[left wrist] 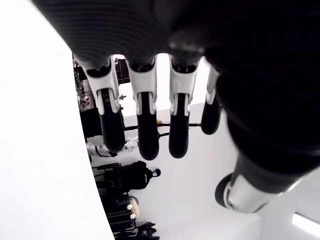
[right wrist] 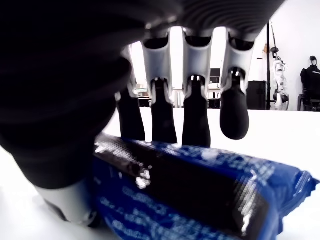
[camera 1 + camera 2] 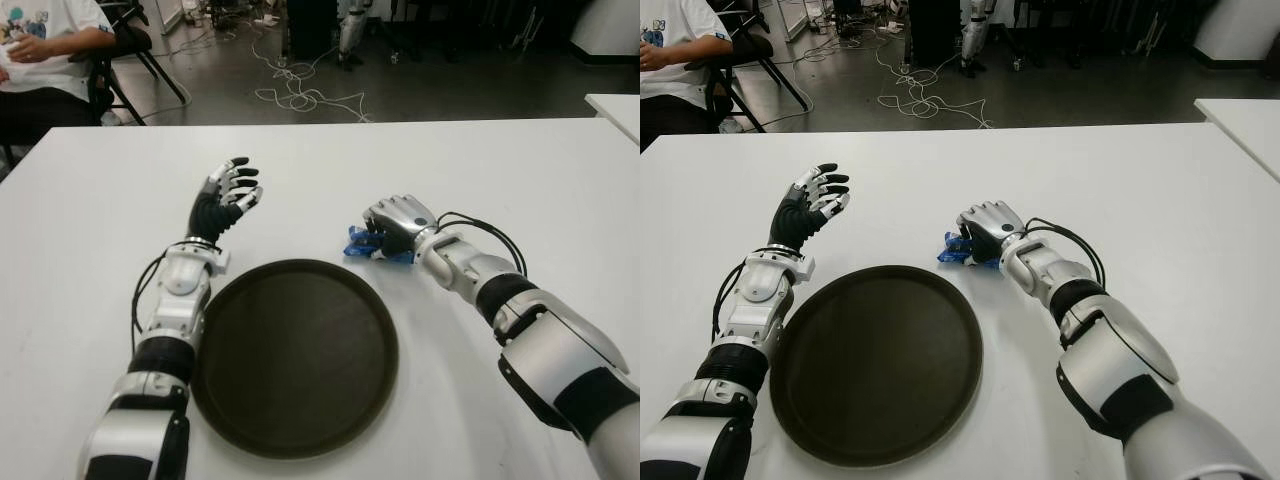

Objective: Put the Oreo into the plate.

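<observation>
plate (image 3: 300, 420): empty, on worktop (image 3: 520, 170)
right hand (image 3: 392, 232): fingers curled over Oreo (image 3: 358, 243), beyond plate rim
left hand (image 3: 228, 196): raised, fingers loose, holding nothing

Right hand (image 2: 165, 95) fills the upper frame, dark palm at left, four black-tipped fingers (image 2: 196, 120) curling down onto a blue Oreo pack (image 2: 200, 200) across the lower frame. Fingertips touch the pack's top edge; thumb sits at lower left against it. White table (image 2: 280, 135) behind, dark equipment at far right.
</observation>
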### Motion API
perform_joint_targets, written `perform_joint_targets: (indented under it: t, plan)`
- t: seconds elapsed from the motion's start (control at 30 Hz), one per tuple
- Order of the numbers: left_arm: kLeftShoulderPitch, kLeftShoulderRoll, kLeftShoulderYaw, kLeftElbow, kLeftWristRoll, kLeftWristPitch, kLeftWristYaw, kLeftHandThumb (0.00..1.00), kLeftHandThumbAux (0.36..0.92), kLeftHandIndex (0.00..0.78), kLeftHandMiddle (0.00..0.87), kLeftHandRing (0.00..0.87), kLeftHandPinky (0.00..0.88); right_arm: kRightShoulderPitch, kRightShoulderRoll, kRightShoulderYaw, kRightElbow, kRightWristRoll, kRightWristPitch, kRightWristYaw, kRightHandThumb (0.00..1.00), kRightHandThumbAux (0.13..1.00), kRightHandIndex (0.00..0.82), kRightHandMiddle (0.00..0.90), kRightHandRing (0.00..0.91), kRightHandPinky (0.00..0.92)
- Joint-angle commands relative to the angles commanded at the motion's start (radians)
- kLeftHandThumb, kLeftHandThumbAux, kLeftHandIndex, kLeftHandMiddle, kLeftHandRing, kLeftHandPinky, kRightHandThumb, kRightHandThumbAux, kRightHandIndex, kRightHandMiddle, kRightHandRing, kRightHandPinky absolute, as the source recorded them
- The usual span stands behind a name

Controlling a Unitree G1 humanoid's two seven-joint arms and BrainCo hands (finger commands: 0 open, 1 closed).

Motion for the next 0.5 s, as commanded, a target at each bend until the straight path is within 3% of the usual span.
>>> perform_joint_targets:
  t: [0.5]
  plan:
    - [0.001, -0.003, 0.002, -0.007, -0.001, 0.01, 0.005, 0.209, 0.687, 0.202, 0.279, 0.265, 0.276, -0.002, -0.008, -0.003, -0.002, -0.007, -0.003, -0.018, 0.155, 0.819, 0.597, 0.759, 0.759, 0.737]
